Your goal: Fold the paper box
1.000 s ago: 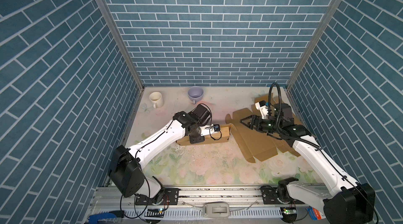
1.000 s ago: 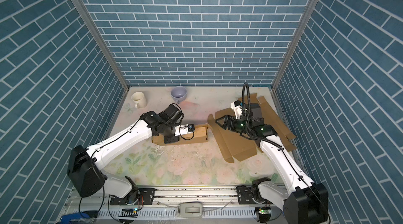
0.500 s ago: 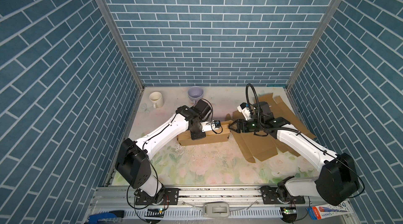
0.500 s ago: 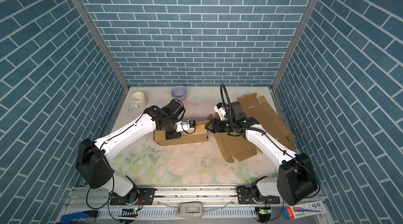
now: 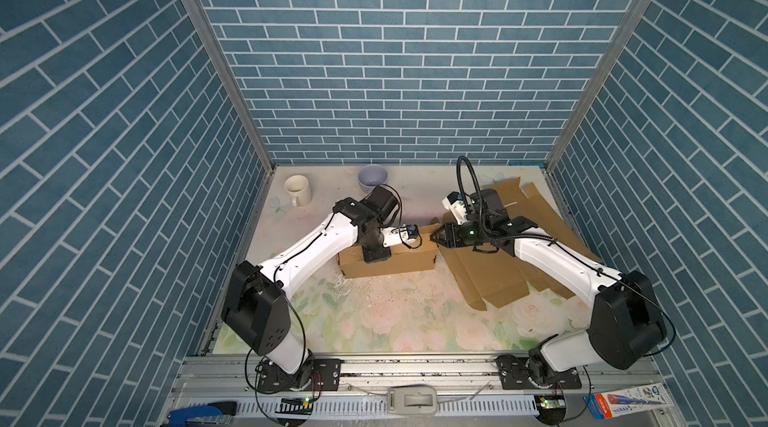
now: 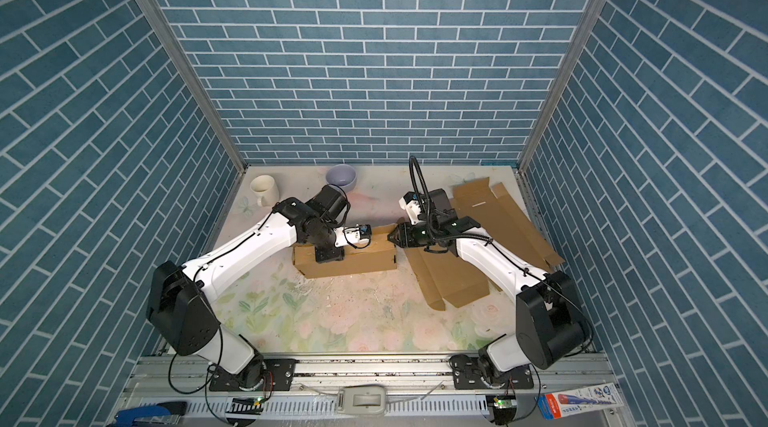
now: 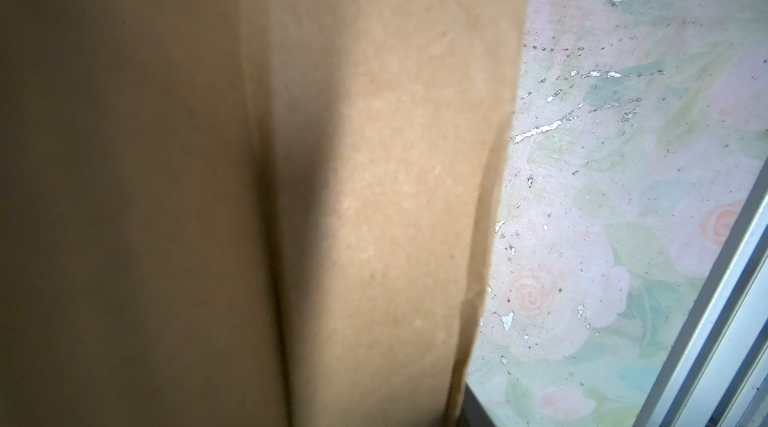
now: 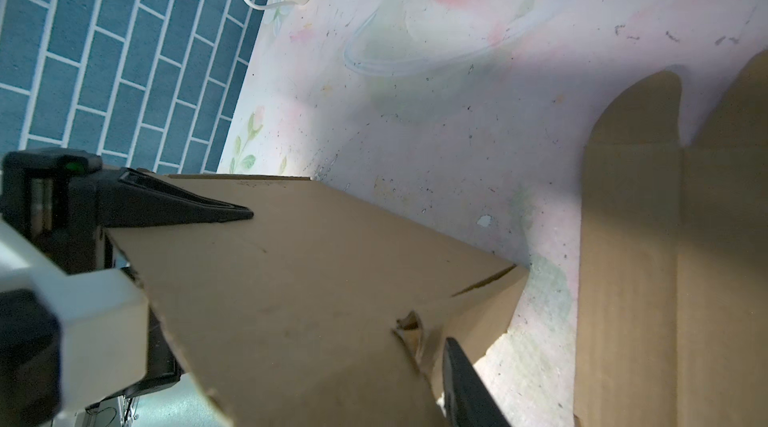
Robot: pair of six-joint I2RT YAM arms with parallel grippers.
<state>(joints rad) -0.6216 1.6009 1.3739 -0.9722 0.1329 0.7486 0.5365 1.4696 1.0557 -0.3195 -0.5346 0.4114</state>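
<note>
Two claws meet at the box [image 5: 390, 265]: left claw [image 5: 411, 238] grasps its wall, right claw [image 5: 435, 236] we cannot tell; next, tuck the flap [image 8: 486, 304].

Brown paper box [image 5: 399, 265], centre (partly folded).

I see a brown paper box [image 5: 411, 263], a pale pink-and-green floral bench [image 5: 374, 321], a white mug [image 5: 297, 190], a lavender bowl [image 5: 372, 177], teal brick-patterned walls [image 5: 395, 51].
</note>
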